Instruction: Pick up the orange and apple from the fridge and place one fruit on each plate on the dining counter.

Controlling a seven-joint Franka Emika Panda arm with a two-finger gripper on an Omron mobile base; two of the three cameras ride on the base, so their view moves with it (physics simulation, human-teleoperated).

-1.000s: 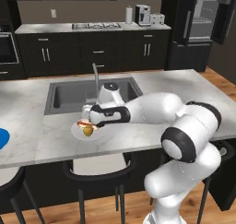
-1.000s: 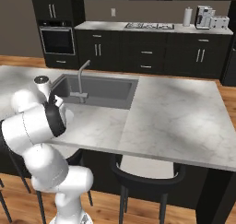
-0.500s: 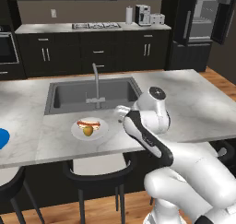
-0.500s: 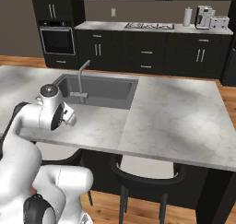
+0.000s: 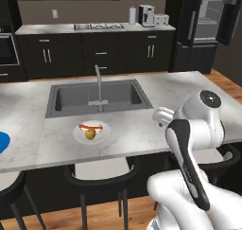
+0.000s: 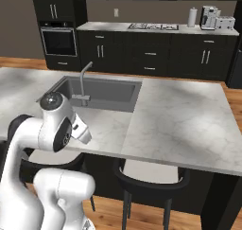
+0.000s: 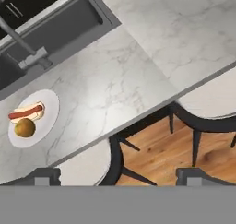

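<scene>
We see dark kitchen: black wall cabinets with slim silver handles [image 5: 99, 54], pale stone worktop along back wall [image 6: 156, 29], built-in black oven [image 6: 58, 40], inset gas hob [image 5: 98, 26]. Brown wood-plank floor [image 7: 184, 147]. Black-framed stools with pale round seats [image 5: 101, 170] tucked under island.

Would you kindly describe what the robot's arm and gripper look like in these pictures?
The glossy white arm has rounded, bulbous segments, dark seams at the joints and a round dark grey cap with a small light mark. The two-finger gripper shows two small, square, dark grey fingertips. No cables are visible.
</scene>
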